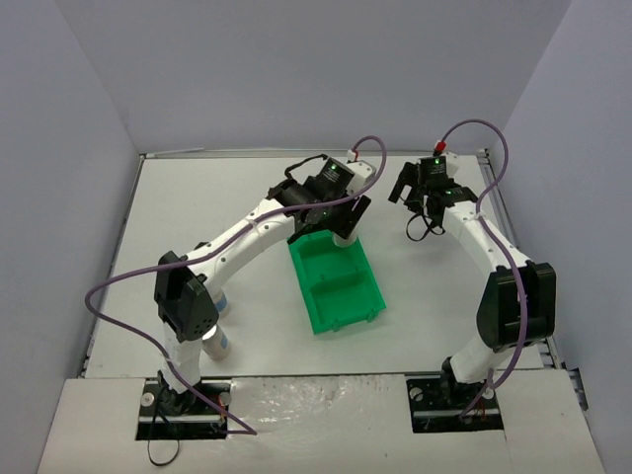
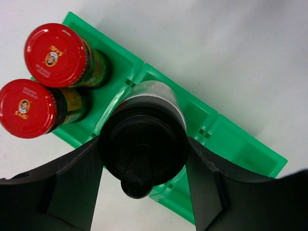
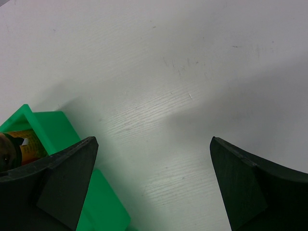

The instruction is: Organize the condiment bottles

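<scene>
The left hand [image 2: 142, 173] is pinching a black-capped bottle [image 2: 144, 139] over the middle part of the green bin [image 2: 240, 149]. Its wrist view is showing two red-capped jars [image 2: 55, 55] standing in the end part; the arm [image 1: 257, 232] is hiding them from above. The right hand [image 3: 154, 183] is hanging spread wide over the worktop [image 3: 192, 72].

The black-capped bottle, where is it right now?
In the left wrist view the black-capped bottle sits centre frame, gripped by the left gripper over the middle compartment of the green bin, beside two red-capped jars.
</scene>
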Controlling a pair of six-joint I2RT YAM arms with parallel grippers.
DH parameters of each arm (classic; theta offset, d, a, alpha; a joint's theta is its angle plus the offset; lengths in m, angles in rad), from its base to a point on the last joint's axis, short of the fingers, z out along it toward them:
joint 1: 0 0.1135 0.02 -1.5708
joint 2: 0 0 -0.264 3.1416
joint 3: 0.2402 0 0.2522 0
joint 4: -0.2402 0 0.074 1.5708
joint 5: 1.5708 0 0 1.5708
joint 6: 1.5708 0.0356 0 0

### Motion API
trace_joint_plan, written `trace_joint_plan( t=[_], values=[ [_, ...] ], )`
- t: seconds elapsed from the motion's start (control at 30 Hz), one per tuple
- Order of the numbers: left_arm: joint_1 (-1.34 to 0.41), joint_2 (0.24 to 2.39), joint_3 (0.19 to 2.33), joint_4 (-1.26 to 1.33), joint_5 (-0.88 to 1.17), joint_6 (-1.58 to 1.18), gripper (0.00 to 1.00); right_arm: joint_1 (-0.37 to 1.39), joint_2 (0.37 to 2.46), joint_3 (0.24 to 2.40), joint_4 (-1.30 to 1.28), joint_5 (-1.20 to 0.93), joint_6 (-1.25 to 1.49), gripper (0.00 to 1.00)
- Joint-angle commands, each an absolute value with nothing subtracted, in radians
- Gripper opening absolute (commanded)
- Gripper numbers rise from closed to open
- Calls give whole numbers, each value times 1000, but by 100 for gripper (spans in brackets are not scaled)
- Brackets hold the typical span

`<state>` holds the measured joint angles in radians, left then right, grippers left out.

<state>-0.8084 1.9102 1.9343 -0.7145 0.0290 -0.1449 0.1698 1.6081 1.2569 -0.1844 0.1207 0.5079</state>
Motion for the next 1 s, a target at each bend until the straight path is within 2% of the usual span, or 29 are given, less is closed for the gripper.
trace_joint_plan(
  t=[0.0,0.5,0.97],
  values=[
    [-829,1866,1975,-655,24,-133,0,155,1549,1250,-160,150,520,100],
    [-845,1906,1869,-607,31,-160,0,147,1553,1237,-155,140,514,100],
    [-845,1990,1873,-578,67,-164,0,144,1554,1230,-151,127,514,100]
  ],
)
